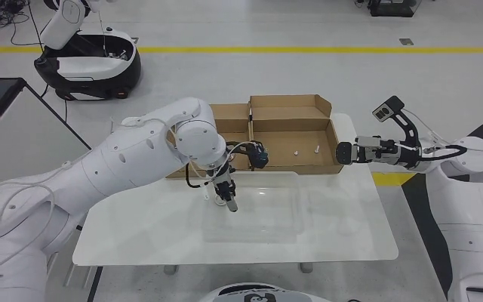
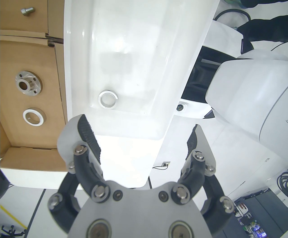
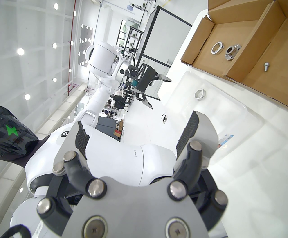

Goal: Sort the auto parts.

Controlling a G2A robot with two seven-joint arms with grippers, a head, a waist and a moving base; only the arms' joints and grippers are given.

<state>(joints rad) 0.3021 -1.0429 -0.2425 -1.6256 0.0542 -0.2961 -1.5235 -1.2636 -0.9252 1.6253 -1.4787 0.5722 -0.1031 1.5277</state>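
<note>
A shiny silver metal ring (image 2: 108,100) is lying flat in a corner of the clear tray (image 2: 135,45), beside the cardboard box (image 2: 29,56). The left gripper (image 2: 139,122) is hovering over the tray near the ring, jaws spread wide and holding nothing. The right gripper (image 3: 137,120) is likewise gaping wide and empty.

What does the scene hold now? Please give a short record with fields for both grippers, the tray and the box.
left gripper: open, empty, over the clear tray
right gripper: open, empty, beside one end of the cardboard box
clear tray: holds one metal ring
cardboard box, one compartment: flange and pale ring, lying apart
cardboard box, other compartment: two bolts
</note>
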